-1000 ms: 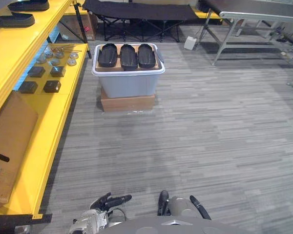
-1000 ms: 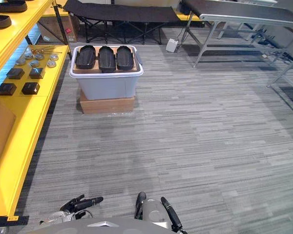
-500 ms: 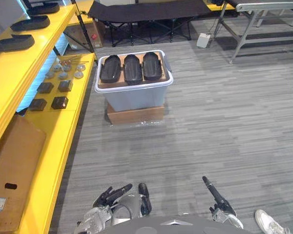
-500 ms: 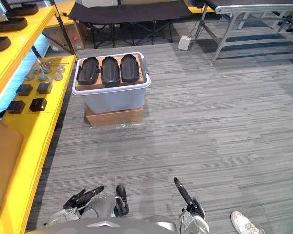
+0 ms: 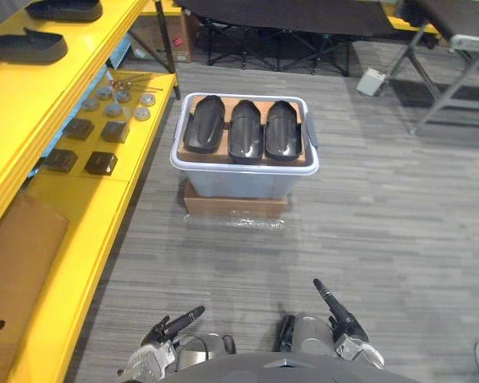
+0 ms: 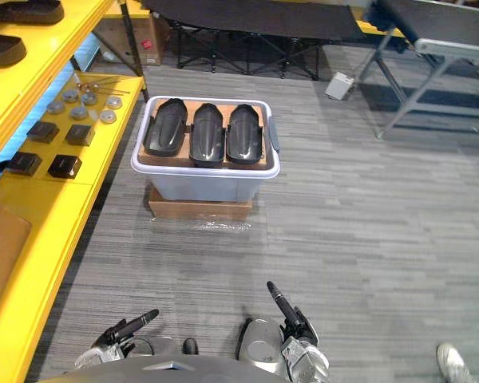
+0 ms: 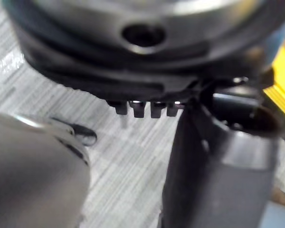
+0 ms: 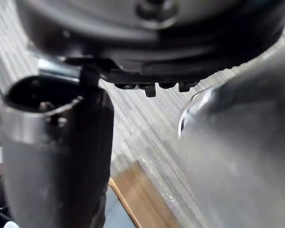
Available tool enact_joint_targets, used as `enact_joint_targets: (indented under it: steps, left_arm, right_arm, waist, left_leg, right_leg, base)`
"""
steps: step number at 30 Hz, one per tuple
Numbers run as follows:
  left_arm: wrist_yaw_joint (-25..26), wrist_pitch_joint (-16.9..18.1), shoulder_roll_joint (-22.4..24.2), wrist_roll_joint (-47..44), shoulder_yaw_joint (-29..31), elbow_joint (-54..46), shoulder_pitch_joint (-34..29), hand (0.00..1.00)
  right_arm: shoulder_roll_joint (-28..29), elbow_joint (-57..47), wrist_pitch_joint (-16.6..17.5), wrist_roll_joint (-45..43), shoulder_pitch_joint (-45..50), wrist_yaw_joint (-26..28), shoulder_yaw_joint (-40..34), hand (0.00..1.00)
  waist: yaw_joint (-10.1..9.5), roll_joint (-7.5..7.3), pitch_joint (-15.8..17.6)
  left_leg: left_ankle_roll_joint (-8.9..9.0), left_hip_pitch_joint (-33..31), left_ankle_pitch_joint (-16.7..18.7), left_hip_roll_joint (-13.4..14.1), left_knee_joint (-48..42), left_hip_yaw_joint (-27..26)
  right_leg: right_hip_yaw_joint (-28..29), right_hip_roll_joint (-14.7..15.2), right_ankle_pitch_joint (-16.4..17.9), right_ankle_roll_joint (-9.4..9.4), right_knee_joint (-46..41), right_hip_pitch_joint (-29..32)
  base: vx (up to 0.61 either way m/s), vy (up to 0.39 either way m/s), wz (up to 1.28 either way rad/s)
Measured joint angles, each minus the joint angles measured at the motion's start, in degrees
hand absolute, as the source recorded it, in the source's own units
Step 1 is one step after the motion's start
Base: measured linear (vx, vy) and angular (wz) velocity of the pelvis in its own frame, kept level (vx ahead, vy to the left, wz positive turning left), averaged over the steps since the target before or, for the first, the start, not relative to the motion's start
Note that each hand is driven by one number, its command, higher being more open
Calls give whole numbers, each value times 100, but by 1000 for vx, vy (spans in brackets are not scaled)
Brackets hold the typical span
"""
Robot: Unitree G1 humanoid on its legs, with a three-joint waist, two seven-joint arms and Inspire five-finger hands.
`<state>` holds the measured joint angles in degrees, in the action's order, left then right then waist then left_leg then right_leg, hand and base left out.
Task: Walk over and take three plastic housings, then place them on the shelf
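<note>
Grey striped carpet (image 5: 367, 239) underfoot, with a yellow shelf (image 5: 104, 215) along the left side, a black folding cot (image 5: 303, 16) across the back and a metal-legged table (image 6: 455, 50) at the far right. Near the cot, on the floor, a small white box (image 5: 370, 81). In the middle of the carpet, just beside the shelf's lower level, a pale grey plastic tote (image 5: 243, 179) seated on a flat cardboard box (image 5: 235, 206). Over the tote's top, a brown cardboard sheet (image 5: 297, 162) carrying the three black plastic housings (image 5: 247, 130), laid side by side, close together, long sides running away from the robot. On the shelf's lower level, small black blocks (image 5: 101, 163), a cluster of metal discs (image 5: 128, 100) and a large cardboard carton (image 5: 16, 271); on the level above, more black housings (image 5: 25, 48). Low at the near edge, well apart from the tote, the left hand (image 5: 174, 324) and the right hand (image 5: 335, 309), each with fingers stretched out straight, grasping no object. At the lower right corner, a person's white shoe (image 6: 451, 361).
</note>
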<state>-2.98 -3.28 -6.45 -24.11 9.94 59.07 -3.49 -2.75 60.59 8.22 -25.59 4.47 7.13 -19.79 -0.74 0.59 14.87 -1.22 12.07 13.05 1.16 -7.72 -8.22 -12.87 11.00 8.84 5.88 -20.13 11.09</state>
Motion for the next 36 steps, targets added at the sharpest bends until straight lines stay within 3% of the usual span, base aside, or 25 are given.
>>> enact_joint_targets:
  steps: [1, 3, 4, 5, 6, 7, 9, 10, 11, 12, 14, 16, 18, 20, 21, 23, 26, 29, 32, 36]
  left_arm:
    - [0, 2, 12, -1, 25, -38, -3, 100]
    - [-16, 14, 9, -2, 167, -202, -188, 100]
    - [0, 21, 84, -15, 270, -185, -231, 100]
    - [-5, 46, 266, 14, 351, -194, -254, 100]
    - [-9, 56, 332, 19, 350, -208, -259, 100]
    - [-13, 58, 390, 11, 349, -229, -269, 100]
    - [-20, 66, 419, -81, 374, -401, -340, 100]
    - [-25, 70, 442, -82, 411, -503, -362, 100]
    - [-26, 85, 481, -81, 415, -673, -391, 100]
    - [-26, 120, 485, -76, 400, -755, -428, 100]
    - [-9, 211, 415, -48, 201, -888, -512, 100]
    - [0, 222, 312, 10, -114, -898, -563, 100]
    - [17, 306, 298, 73, -238, -897, -595, 100]
    - [46, 374, 318, 234, -355, -979, -644, 100]
    - [73, 370, 320, 227, -353, -1005, -670, 100]
    - [173, 360, 102, 559, -613, -1029, -622, 100]
    - [166, 344, -140, 921, -1032, -1123, -539, 100]
    - [181, 304, -202, 861, -1180, -1153, -554, 100]
    - [153, 313, -270, 856, -1369, -1214, -555, 100]
    - [104, 440, -323, 922, -1685, -1458, -547, 100]
  right_arm:
    - [54, -41, 129, 46, 110, -45, 5, 100]
    - [258, -133, 268, 275, 485, 51, 48, 100]
    - [247, -137, 265, 283, 538, 101, 69, 100]
    - [96, -260, 325, 290, 572, 84, 141, 100]
    - [71, -352, 361, 288, 579, 56, 213, 100]
    - [28, -568, 423, 282, 570, -54, 260, 100]
    - [20, -929, 402, 286, 594, -225, 494, 100]
    - [23, -1045, 356, 286, 609, -256, 574, 100]
    - [18, -1244, 283, 282, 668, -299, 736, 100]
    - [19, -1375, 239, 288, 743, -330, 849, 100]
    - [34, -1472, 236, 444, 795, -381, 897, 100]
    - [28, -1745, 244, 487, 838, -438, 795, 100]
    - [22, -2091, 247, 482, 959, -564, 759, 100]
    - [-110, -2725, 257, 490, 1169, -705, 710, 100]
    - [-168, -2829, 260, 503, 1182, -768, 744, 100]
    - [-167, -3311, 260, 791, 1196, -1037, 950, 100]
    - [-230, -4275, 256, 1148, 1178, -1242, 1064, 100]
    - [-529, -4797, 193, 1253, 821, -1209, 1170, 100]
    - [-936, -4802, 70, 1422, 177, -1251, 1186, 100]
    - [-1642, -4545, -501, 1642, -1043, -1695, 1203, 100]
  waist:
    - [3, -65, -4]
    - [14, -419, -232]
    - [-28, -327, -286]
    - [-35, -134, -373]
    - [-15, -56, -381]
    - [24, 56, -372]
    - [60, 69, -377]
    - [84, 74, -370]
    - [83, 150, -350]
    - [52, 147, -325]
    - [71, 205, -300]
    - [118, 191, -293]
    - [146, 170, -284]
    - [238, 203, -280]
    - [227, 211, -281]
    - [255, -69, -309]
    - [252, -227, -353]
    - [239, -204, -360]
    - [229, -183, -347]
    - [148, -113, -198]
  left_leg:
    - [126, 82, 146, 80, -116, 102]
    - [435, 223, 538, 137, -400, 260]
    - [569, 246, 718, 330, -544, 266]
    - [685, 229, 771, 653, -664, 185]
    - [737, 225, 743, 752, -665, 118]
    - [912, 208, 633, 846, -711, 3]
    - [1045, -258, 369, 947, -1674, 0]
    - [954, -529, 258, 996, -2247, 48]
    - [753, -1100, -239, 1200, -3506, 130]
    - [672, -1439, -528, 1390, -4269, 217]
    - [608, -1690, -242, 1572, -4726, 83]
    - [524, -1686, -161, 1530, -3597, -355]
    - [621, -1654, -172, 1299, -2332, -424]
    - [765, -1572, -661, 894, -606, -22]
    - [787, -1515, -973, 846, -520, 16]
    - [616, -1340, -909, 529, -271, -251]
    - [423, -1310, -759, 277, -230, -535]
    - [244, -1245, -659, 226, -410, -715]
    - [196, -1274, -600, 232, -509, -700]
    - [187, -1458, -589, 238, -532, -561]
  right_leg:
    - [217, -35, -296, 0, 152, -12]
    - [505, -2, -1372, -78, 194, -67]
    - [418, -93, -886, -58, 110, -172]
    - [291, -373, -823, -151, 135, -203]
    - [238, -454, -766, -227, 138, -203]
    - [200, -568, -650, -324, 124, -201]
    - [215, -634, -460, -437, 149, -257]
    - [213, -665, -409, -468, 189, -323]
    - [220, -760, -372, -530, 356, -538]
    - [243, -838, -318, -612, 476, -752]
    - [256, -894, -259, -698, 718, -1278]
    - [318, -777, -248, -663, 982, -1604]
    - [354, -629, -207, -562, 1027, -1634]
    - [448, -486, -107, -333, 969, -1549]
    - [543, -474, -69, -257, 928, -1519]
    - [716, -202, -125, -4, 1048, -1518]
    - [881, 73, -246, 168, 1231, -1462]
    - [890, 155, -456, 332, 1324, -1474]
    - [761, 156, -730, 369, 1567, -1571]
    - [408, 140, -1022, 407, 1682, -1500]
  base:
    - [359, -292, 83]
    - [450, -413, 62]
    - [500, -478, 15]
    - [323, -311, -6]
    - [266, -260, -11]
    - [235, -233, -9]
    - [325, -387, -11]
    - [201, -297, -7]
    - [114, -172, -7]
    - [118, -144, -15]
    - [206, -147, -19]
    - [175, -66, -15]
    - [132, 65, -3]
    - [156, 182, -9]
    - [174, 249, -38]
    - [193, 242, -41]
    - [192, 220, -36]
    - [144, 116, -44]
    - [125, 72, -21]
    - [8, 47, 13]
